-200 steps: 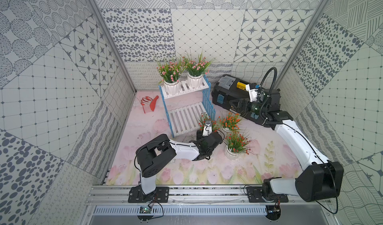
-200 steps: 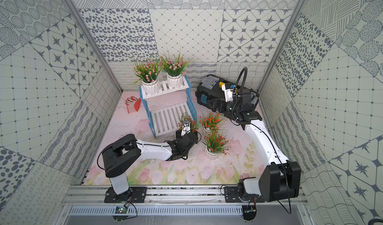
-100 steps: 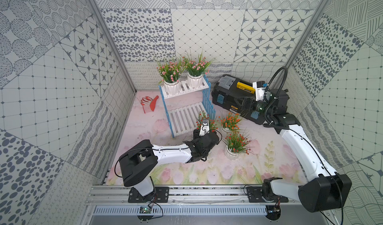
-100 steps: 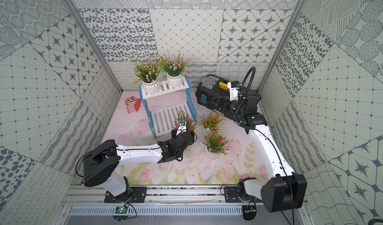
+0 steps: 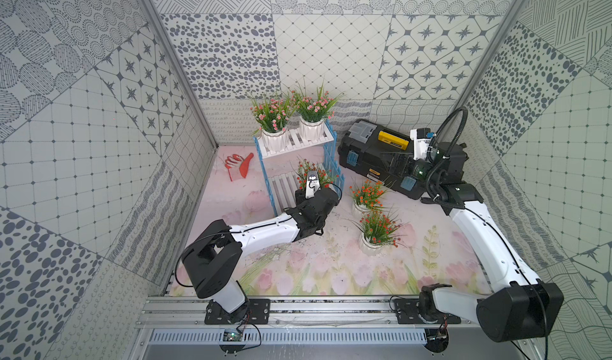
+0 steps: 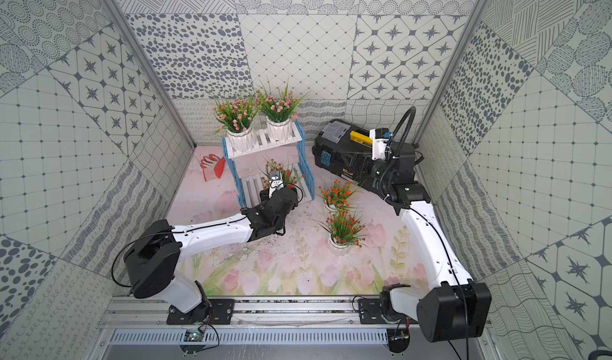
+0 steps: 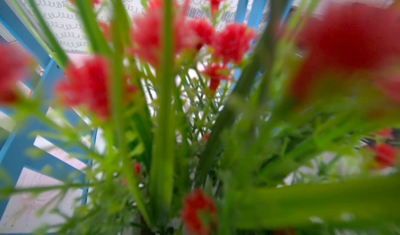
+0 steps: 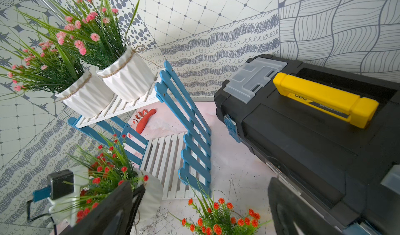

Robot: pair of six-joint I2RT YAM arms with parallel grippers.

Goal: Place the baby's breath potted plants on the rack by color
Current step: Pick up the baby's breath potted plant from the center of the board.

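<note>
Your left arm stretches far and low; left gripper clamped on the orange-red plant, at the near edge of the rack's lower shelf. Right gripper gapes wide beside the toolbox.

The left gripper has carried an orange-red baby's breath plant off the floral mat to the front of the rack's lower shelf, its arm stretching forward; the right gripper stays beside the black toolbox.
</note>
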